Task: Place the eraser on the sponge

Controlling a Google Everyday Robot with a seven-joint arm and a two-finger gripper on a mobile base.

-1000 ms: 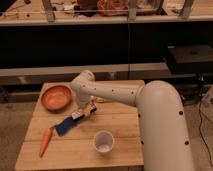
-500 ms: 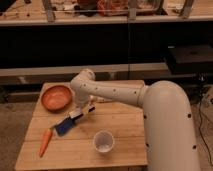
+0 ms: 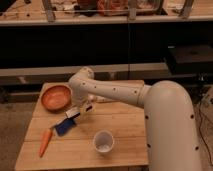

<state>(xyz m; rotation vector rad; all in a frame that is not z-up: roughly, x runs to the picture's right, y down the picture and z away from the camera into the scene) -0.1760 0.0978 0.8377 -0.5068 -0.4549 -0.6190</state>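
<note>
Wooden table [image 3: 125,131], set before dark shelving. Your arm [image 3: 115,92] reaches down and left across it, and your gripper [image 3: 83,108] hangs low, just right of the orange bowl [image 3: 55,97]. How far it is closed: cannot tell. The eraser [image 3: 72,113] sits at the gripper's tip, just over the upper end of the sponge [image 3: 63,126]; contact between them is unclear. A carrot [image 3: 45,142] lies left of the sponge and a white cup [image 3: 103,141] stands to its right.
</note>
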